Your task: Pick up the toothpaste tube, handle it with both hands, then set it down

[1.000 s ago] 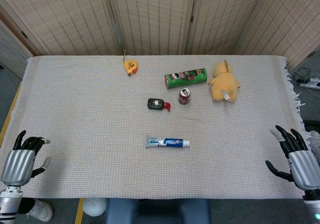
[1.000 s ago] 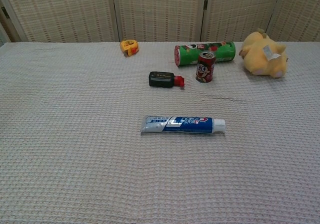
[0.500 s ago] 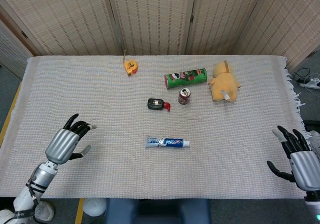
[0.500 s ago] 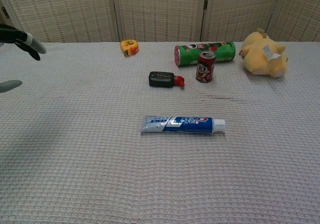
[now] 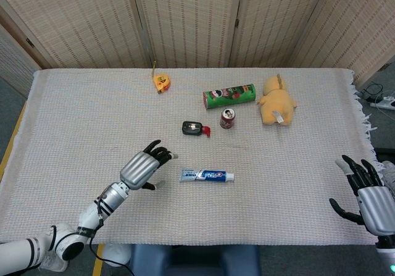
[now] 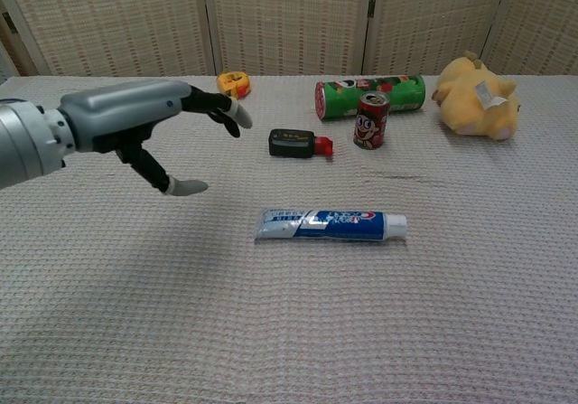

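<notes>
The blue and white toothpaste tube (image 5: 207, 176) (image 6: 330, 225) lies flat near the table's middle front, its cap pointing right. My left hand (image 5: 144, 166) (image 6: 149, 124) hovers just left of the tube's flat end, fingers spread and holding nothing. It does not touch the tube. My right hand (image 5: 367, 196) sits at the table's front right corner with fingers apart and empty, far from the tube; the chest view does not show it.
Behind the tube lie a black and red device (image 5: 195, 128), a small red can (image 5: 227, 118), a green chip canister (image 5: 229, 96) on its side, a yellow plush toy (image 5: 275, 100) and a yellow tape measure (image 5: 161, 82). A woven cloth (image 5: 80, 115) covers the table.
My left hand has swept from the front left corner rightward across the table to just beside the tube. The right hand has barely moved. The tube has stayed put.
</notes>
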### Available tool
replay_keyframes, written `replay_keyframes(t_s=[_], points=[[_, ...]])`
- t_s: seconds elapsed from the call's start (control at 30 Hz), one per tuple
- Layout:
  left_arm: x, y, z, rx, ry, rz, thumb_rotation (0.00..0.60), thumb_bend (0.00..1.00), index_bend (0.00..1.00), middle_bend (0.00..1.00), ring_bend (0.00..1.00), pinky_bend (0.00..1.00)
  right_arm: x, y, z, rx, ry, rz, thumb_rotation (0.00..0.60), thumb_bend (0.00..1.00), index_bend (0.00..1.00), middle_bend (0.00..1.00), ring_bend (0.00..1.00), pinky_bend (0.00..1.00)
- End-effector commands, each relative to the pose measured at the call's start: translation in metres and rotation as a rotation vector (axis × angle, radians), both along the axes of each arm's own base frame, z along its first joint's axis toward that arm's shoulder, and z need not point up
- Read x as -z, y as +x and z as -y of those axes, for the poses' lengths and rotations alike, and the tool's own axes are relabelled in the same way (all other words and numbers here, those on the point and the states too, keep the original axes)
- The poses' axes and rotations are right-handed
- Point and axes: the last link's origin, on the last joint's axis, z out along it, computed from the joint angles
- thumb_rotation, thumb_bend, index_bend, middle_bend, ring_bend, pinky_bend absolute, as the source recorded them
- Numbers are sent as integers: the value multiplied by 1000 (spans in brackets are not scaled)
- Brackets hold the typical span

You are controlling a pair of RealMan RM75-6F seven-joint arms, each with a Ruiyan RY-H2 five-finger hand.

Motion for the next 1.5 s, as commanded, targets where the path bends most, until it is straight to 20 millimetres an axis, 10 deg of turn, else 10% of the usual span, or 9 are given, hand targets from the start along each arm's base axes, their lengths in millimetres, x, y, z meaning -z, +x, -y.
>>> replay_keyframes(t_s=[0.03,0.8,1.5], points=[[23,14,-8,9,-13,-36,600,315,199,254,179,70,0,0,1,2,2,-1,549,361,61,62,125,0],[114,45,-20,-106,-3,-137,600,300,308,257,192,85,-3,-5,5,19,4,-3,550,361,61,62,127,0],[115,45,-12,43,77,-66,600,373,629,681,513,157,-1,-8,6,27,10,1,549,360,61,62,127,0]])
